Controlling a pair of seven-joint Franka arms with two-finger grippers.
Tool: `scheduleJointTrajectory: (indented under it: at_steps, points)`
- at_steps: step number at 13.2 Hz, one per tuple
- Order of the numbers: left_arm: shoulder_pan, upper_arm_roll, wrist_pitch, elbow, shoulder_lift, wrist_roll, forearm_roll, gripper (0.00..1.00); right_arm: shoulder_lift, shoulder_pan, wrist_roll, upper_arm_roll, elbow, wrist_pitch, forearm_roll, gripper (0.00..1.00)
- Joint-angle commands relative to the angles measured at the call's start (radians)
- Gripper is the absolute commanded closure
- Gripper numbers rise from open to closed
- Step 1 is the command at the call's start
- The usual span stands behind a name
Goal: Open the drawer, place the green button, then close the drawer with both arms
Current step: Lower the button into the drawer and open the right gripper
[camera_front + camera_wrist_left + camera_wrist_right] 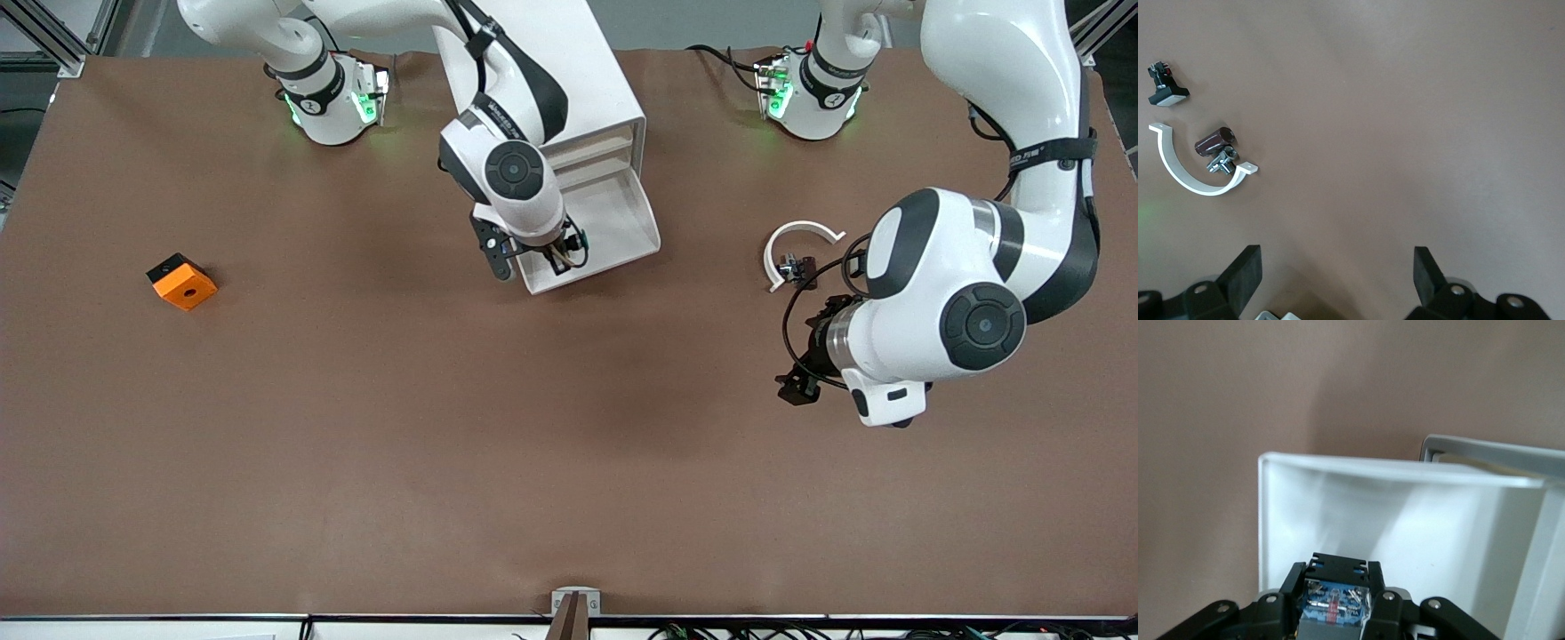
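The drawer (613, 218) stands pulled out of the white cabinet (605, 89), its white tray open upward. My right gripper (560, 258) hangs over the drawer's front end, shut on the button (1337, 603). In the right wrist view the button's bluish-grey base and black body sit between the black fingers (1293, 580), with the drawer's bare white inside (1338, 500) below; its cap is hidden. My left gripper (796, 387) waits open over bare brown table toward the left arm's end, its fingers (1248, 267) wide apart with nothing between them.
An orange cube with a hole (182, 282) lies toward the right arm's end. A white curved clip (796, 242) with a small dark cylindrical part (1215, 141) lies close to the left gripper. A small black clip-like piece (1166, 90) lies beside them.
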Motion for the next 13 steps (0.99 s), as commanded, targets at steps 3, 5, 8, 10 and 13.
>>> scheduleJointTrajectory:
  at_steps: [3, 5, 8, 10, 13]
  points:
    - [-0.008, -0.002, 0.004, -0.009, 0.030, 0.017, 0.020, 0.00, 0.023, 0.043, 0.014, -0.010, -0.004, 0.041, 0.013, 0.91]
    - [-0.021, -0.002, 0.021, -0.007, 0.050, 0.013, 0.018, 0.00, 0.023, 0.050, 0.014, -0.010, -0.004, 0.052, 0.013, 0.88]
    - [-0.025, -0.005, 0.038, -0.015, 0.063, 0.014, 0.018, 0.00, 0.023, 0.055, 0.011, -0.010, -0.002, 0.049, 0.012, 0.19]
    - [-0.050, -0.005, 0.089, -0.064, 0.052, 0.017, 0.021, 0.00, 0.009, 0.054, 0.005, -0.011, 0.001, 0.037, 0.010, 0.00]
    - [-0.060, -0.009, 0.093, -0.067, 0.049, 0.017, 0.037, 0.00, -0.035, 0.038, -0.003, -0.019, 0.073, -0.087, 0.001, 0.00]
